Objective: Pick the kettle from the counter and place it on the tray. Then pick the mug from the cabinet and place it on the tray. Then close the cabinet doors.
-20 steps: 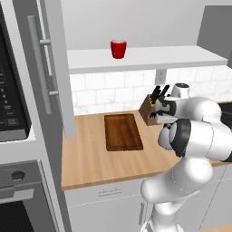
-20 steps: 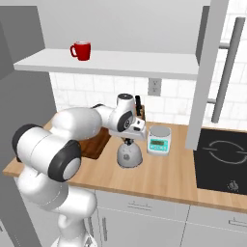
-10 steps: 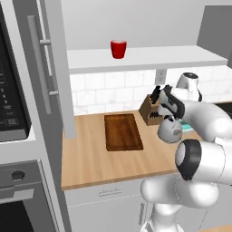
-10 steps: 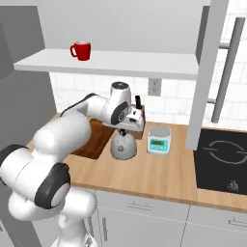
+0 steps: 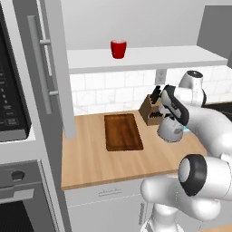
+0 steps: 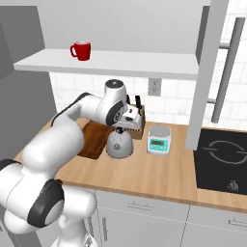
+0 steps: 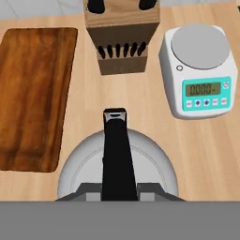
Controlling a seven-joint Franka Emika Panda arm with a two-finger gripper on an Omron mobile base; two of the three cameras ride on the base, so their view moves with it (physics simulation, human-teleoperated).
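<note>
Inside, the open cabinet [image 5: 136, 59] is housing one red mug [image 5: 118, 48] on its white shelf, while the single tray [image 5: 122, 131] is lying bare on the counter [image 5: 90, 158]. Just right of the tray, one kettle [image 6: 119, 144] is hanging raised in the gripper [image 6: 126, 119], whose fingers are pinching narrowly on its dark handle [image 7: 116, 154]. One knife block [image 7: 123, 40] and one scale [image 7: 199, 70] are standing behind. Since a second ago, arm and kettle are shifting toward the tray.
</note>
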